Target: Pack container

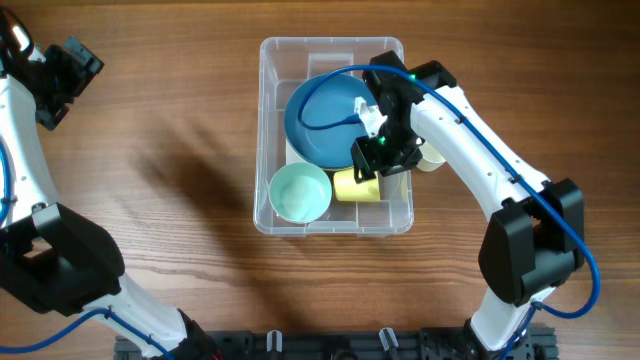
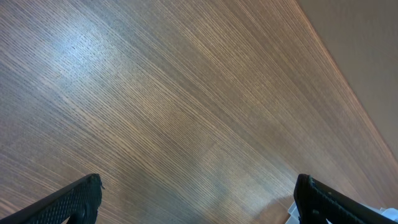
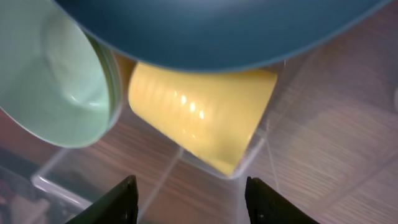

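The clear plastic container [image 1: 275, 60] stands mid-table. Inside it lie a big blue bowl [image 1: 325, 115], a mint green bowl [image 1: 299, 192] and a yellow cup [image 1: 357, 187] on its side. In the right wrist view the yellow cup [image 3: 202, 115] lies between the mint bowl [image 3: 50, 74] and the blue bowl [image 3: 217, 31], against the container wall [image 3: 249, 168]. My right gripper [image 1: 378, 150] [image 3: 189, 193] is open and empty just above the cup, inside the container. My left gripper [image 1: 60, 75] [image 2: 196, 199] is open and empty over bare table at the far left.
A pale cup-like object [image 1: 432, 157] sits outside the container's right wall, partly hidden by my right arm. The wooden table [image 1: 170, 130] surrounds the container. A corner of something white [image 2: 292, 214] shows in the left wrist view.
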`<state>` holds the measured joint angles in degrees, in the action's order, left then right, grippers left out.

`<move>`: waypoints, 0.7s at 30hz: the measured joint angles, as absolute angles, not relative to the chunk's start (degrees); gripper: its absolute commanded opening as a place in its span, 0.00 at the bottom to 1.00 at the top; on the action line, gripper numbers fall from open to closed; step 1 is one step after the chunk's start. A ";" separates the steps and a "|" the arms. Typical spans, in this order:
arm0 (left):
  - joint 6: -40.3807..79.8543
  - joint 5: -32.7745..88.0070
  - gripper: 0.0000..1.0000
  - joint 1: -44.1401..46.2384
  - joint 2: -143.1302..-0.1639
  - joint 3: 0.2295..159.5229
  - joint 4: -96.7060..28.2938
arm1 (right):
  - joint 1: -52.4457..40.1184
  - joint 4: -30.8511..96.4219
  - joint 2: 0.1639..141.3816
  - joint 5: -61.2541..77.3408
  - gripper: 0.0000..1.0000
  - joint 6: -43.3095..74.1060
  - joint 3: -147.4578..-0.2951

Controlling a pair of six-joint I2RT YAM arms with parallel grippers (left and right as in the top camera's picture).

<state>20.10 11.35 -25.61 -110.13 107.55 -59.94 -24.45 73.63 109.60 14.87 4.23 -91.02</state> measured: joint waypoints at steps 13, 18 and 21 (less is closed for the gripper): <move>20.10 11.38 1.00 -25.61 -110.13 107.55 -59.94 | -24.91 71.81 109.60 13.02 0.43 18.26 -89.91; 20.10 11.38 1.00 -25.61 -110.13 107.55 -59.94 | -28.01 71.22 109.60 10.15 0.52 20.21 -89.73; 20.10 11.38 1.00 -25.61 -110.13 107.55 -59.94 | -30.33 71.02 109.60 8.69 0.54 22.04 -89.71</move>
